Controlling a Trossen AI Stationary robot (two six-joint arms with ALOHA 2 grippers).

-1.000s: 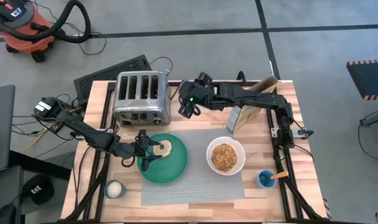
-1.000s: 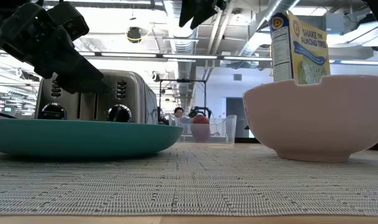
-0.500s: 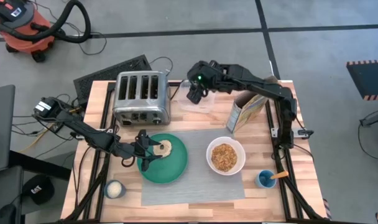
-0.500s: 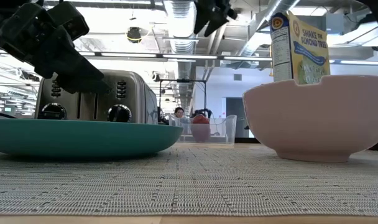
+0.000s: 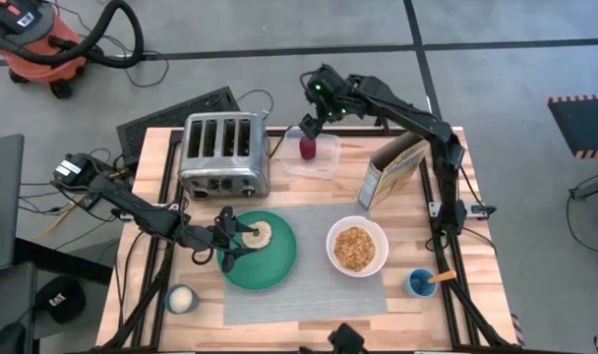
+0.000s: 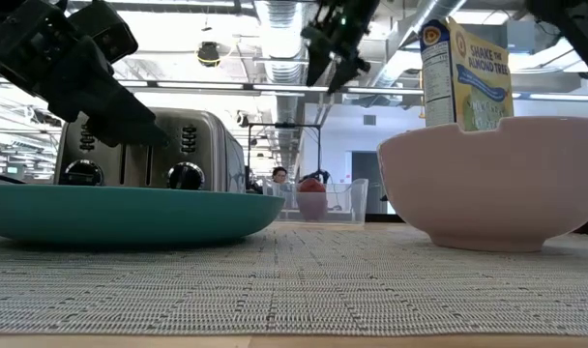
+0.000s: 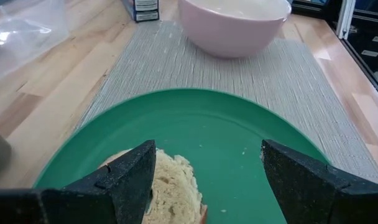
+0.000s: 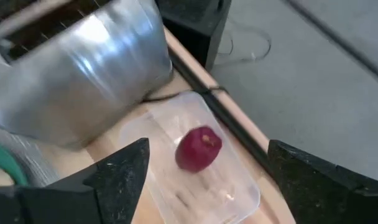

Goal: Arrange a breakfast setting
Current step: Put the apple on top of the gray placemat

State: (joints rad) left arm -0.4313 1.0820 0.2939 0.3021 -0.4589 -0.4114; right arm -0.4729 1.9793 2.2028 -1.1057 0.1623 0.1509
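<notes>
The teal-green plate (image 5: 265, 258) sits on the grey placemat (image 5: 309, 285), with the tan bread (image 5: 261, 234) on its far part. My left gripper (image 5: 230, 239) is open low over the plate. In the left wrist view (image 7: 207, 149) the bread (image 7: 173, 186) lies beside one finger. The pink bowl (image 5: 356, 248) holds cereal. My right gripper (image 5: 308, 125) is open in the air above the dark-red fruit (image 5: 306, 147), which lies in a clear container (image 5: 319, 157). The fruit shows between its fingers in the right wrist view (image 8: 198, 149). A wooden handle sticks out of a blue cup (image 5: 420, 283). My left gripper has one finger (image 7: 130, 180) right beside the bread's edge (image 7: 161, 180). I cannot tell whether it touches. The bread lies flat on the plate.
The chrome toaster (image 5: 223, 152) stands at the far left, close to the container. A cereal box (image 5: 392, 172) stands behind the bowl. A small grey-blue cup (image 5: 181, 298) sits at the near left. Bare wood shows along the right side.
My right gripper has gone from beside the toaster toward the table's far edge and now hangs over the clear container with the fruit, staying open.
</notes>
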